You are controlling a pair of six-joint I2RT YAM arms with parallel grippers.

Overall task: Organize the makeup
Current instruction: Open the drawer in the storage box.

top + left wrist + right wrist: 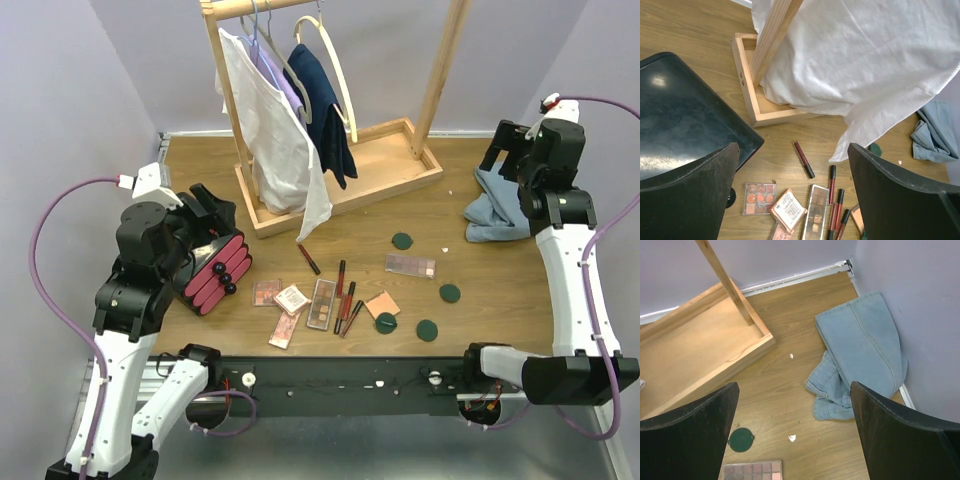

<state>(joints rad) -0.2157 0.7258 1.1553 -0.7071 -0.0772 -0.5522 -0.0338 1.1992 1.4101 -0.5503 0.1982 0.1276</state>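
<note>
Both hands released; makeup [322, 303] loose on the tabletop [500, 290].

The left hand [792, 145] has its jaws spread wide and grasps nothing; it sits at the left side, by the black case with pink drawers [215, 268]. The right hand [794, 385] is likewise spread and empty, at the far right above the crumpled blue denim cloth [865, 355]. The makeup lies at tabletop centre, in front of the wooden clothes rack [330, 185]. Eyeshadow palettes [266, 292], a peach compact [382, 303] and dark-red tubes [340, 275] form one cluster, several items touching. One further palette [410, 265] lies apart to the right. Four dark-green discs [450, 293] are scattered around that palette, one just beside the peach compact.
</note>
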